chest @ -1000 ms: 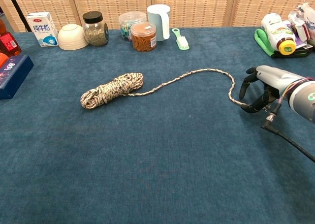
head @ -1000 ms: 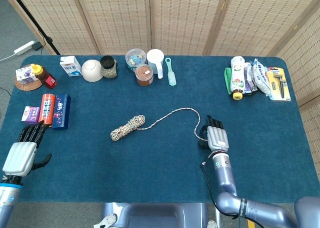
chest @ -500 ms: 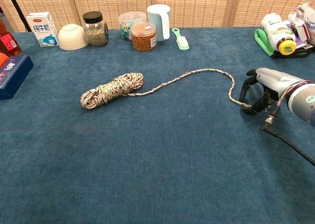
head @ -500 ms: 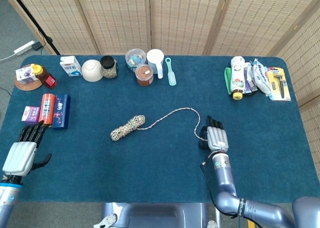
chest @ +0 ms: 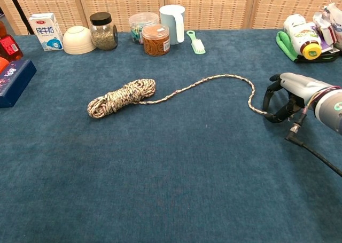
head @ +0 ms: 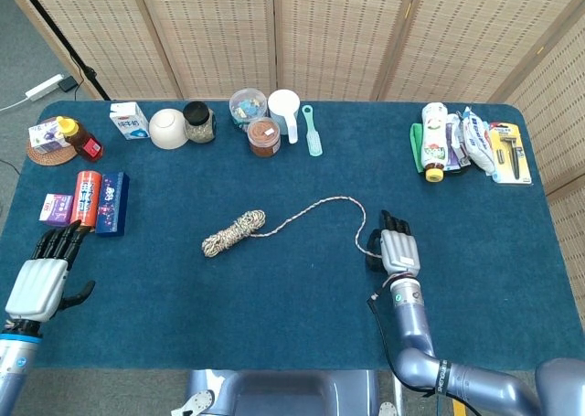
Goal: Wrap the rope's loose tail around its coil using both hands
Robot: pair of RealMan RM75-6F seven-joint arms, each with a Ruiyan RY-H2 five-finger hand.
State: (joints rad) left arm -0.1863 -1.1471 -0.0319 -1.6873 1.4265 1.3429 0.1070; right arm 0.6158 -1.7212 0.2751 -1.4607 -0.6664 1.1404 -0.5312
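rope (chest: 176,91) | right hand (chest: 286,96) pinches tail end | left hand (head: 41,279) spread, empty

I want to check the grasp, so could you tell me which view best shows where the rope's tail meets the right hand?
The chest view: from the side, the tail's end runs to the curled fingertips of the right hand. In the head view the right hand covers that contact from above.

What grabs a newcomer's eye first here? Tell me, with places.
The rope coil lies mid-table, and its loose tail snakes rightward across the blue cloth. The tail's end reaches the right hand, whose fingers curl around it near the right edge. The left hand rests far off at the near-left corner.
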